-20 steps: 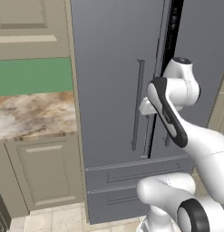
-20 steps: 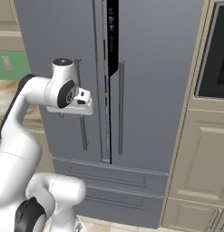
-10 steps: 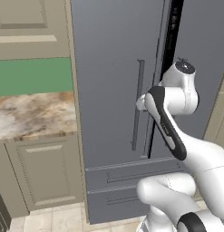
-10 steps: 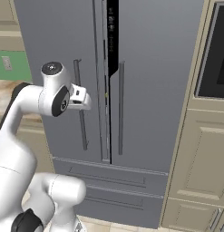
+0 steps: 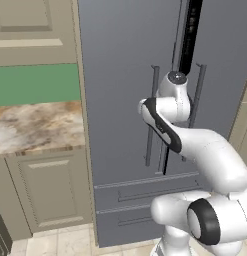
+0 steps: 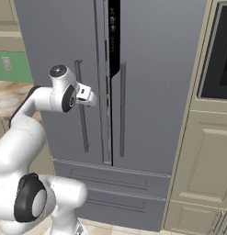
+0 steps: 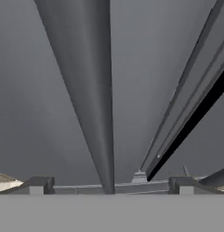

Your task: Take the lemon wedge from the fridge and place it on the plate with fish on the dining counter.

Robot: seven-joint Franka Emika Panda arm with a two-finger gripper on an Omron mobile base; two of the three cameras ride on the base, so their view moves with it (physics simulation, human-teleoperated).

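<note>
Glossy white rounded arm (image 5: pixel 205 150) segments with dark joint bands and round grey caps, lower right of the left base view.

Both base views look forward from behind the arm, left and right, sharing the fridge (image 5: pixel 130 100) doors. The hand view sits close against its left door handle (image 7: pixel 86 90).

You are looking at the tall slate-grey double-door fridge (image 6: pixel 151 92), its dark grey vertical bar handle (image 7: pixel 86 90) running between the pincer's (image 7: pixel 111 185) dark tips. A black display strip (image 6: pixel 114 36) is showing above the pincer, and beige-brown marbled stone countertop (image 5: pixel 37 125) beside it under a green wall.
</note>
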